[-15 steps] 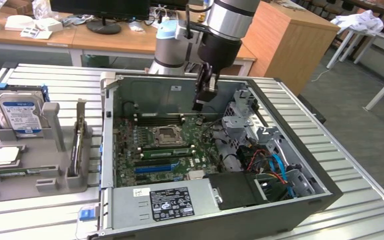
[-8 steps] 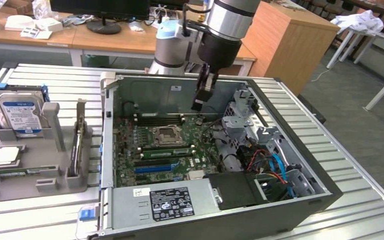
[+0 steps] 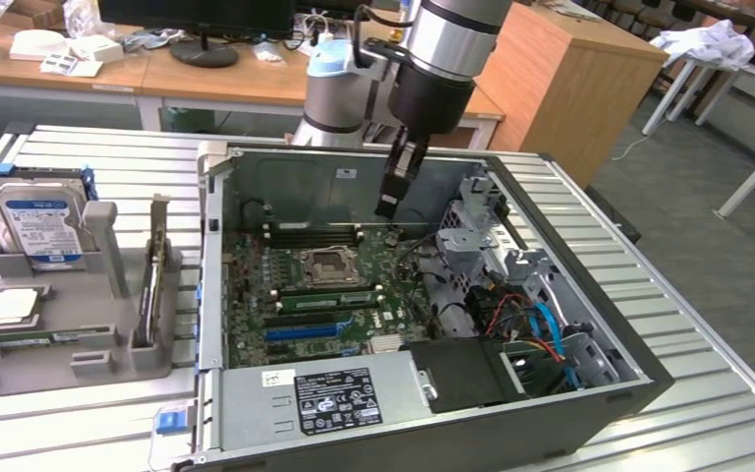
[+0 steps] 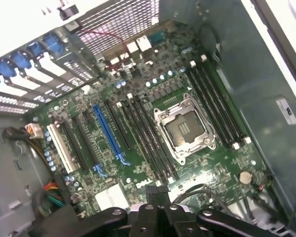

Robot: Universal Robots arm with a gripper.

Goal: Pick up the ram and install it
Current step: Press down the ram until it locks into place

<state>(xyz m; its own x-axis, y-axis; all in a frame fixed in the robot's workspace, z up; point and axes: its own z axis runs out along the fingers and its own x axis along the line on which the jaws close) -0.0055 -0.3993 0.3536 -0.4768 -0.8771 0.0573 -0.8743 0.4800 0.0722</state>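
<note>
The ram (image 3: pixel 329 297) is a long narrow green stick. It lies in the grey holder at the exterior view's left, outside the computer case. My gripper (image 3: pixel 387 209) hangs inside the open computer case, above the board's far side behind the socket and clear of the ram. Its fingers are shut with nothing between them. In the wrist view the shut gripper (image 4: pixel 158 191) looks down on the motherboard (image 4: pixel 212 173), the empty CPU socket (image 4: pixel 185 129) and the dark memory slots (image 4: pixel 148 138) beside it. I cannot tell the ram apart there.
A grey holder (image 3: pixel 36 344) at the exterior view's left carries a silver hard drive (image 3: pixel 39 224), a CPU chip (image 3: pixel 11 307) and a thin piece on edge (image 3: pixel 152 290). Inside the case are a power supply (image 3: pixel 331 398), coloured cables (image 3: pixel 535 324) and a metal drive cage (image 3: pixel 476 216).
</note>
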